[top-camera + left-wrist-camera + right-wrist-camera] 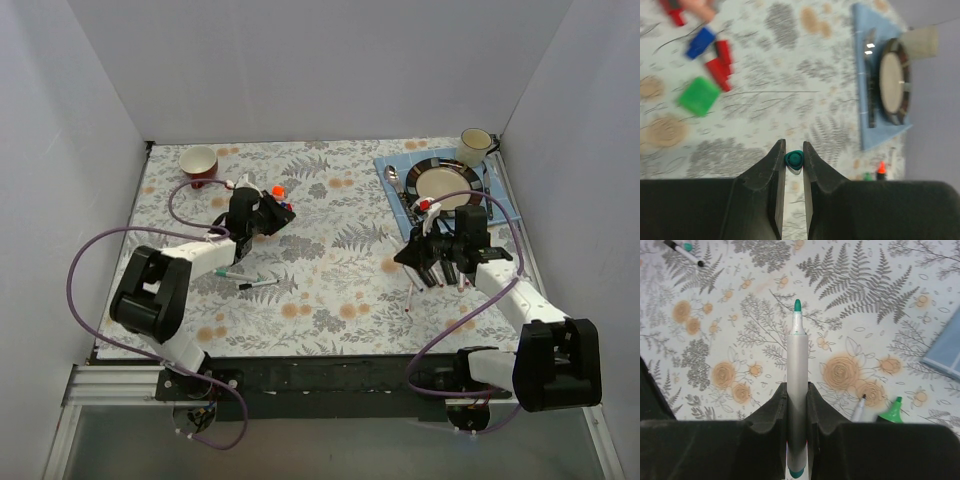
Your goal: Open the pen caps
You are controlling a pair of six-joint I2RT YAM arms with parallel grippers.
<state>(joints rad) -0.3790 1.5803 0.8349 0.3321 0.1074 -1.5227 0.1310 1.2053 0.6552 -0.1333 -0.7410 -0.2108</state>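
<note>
The left gripper (793, 146) pinches a small green cap (794, 160) tight between its fingers, above the floral table (790, 90). It sits clear of what look like loose caps (715, 65), red, blue and green, blurred at the wrist view's upper left. Across the table, the right gripper (796, 387) clamps a pen (798, 355) by its pale barrel, its green tip (797, 305) bare and pointing away. A green marker (892, 412) lies near it on the table. The cap looks fully off, so the job now is a tidy put-down: lower the cap near the loose ones before letting go, lest it roll. Then lay the pen flat, wet tip kept off the table.
</note>
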